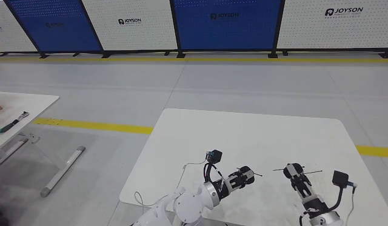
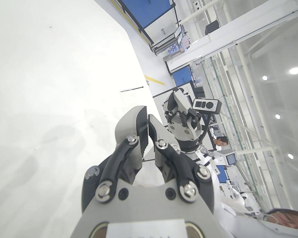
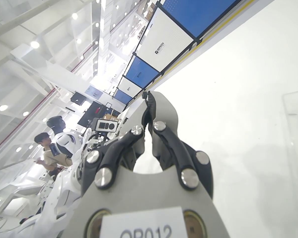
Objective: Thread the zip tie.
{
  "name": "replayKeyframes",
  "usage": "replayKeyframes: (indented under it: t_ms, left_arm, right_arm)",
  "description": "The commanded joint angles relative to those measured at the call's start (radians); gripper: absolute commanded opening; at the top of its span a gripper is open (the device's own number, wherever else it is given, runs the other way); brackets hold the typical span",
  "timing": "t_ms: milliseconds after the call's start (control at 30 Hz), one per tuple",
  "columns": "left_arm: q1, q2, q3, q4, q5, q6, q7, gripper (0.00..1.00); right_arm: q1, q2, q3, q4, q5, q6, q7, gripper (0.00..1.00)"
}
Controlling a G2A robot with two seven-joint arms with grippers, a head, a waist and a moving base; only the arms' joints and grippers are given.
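Tightly, labelled right pincer pinches zip tie.

My right hand sits in the middle of the frame with its two fingers pressed together. A small dark stub of the zip tie pokes out at their tips. Past the hand I see the white bench, and beyond its far edge a row of blue and white panels.

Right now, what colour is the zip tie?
Black; the zip tie shows best in the top view.
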Motion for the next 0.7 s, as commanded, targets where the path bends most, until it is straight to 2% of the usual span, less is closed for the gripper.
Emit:
replayKeyframes:
  t_ms: [0,267,667]
  left_arm:
    - [0.000,0.000,0.000,0.000,0.000,0.000,0.000,0.00]
    - [0.001,-0.004,-0.009,0.005,-0.036,-0.012,0.021,0.00]
    - [0.001,-0.004,-0.010,0.005,-0.038,-0.013,0.024,0.00]
  right_arm:
    - [0.004,-0.002,-0.010,0.002,-0.025,0.007,-0.001,0.00]
    - [0.005,-0.009,-0.028,0.007,-0.050,0.003,-0.011,0.00]
    - [0.013,-0.012,-0.040,0.011,-0.073,0.011,-0.006,0.00]
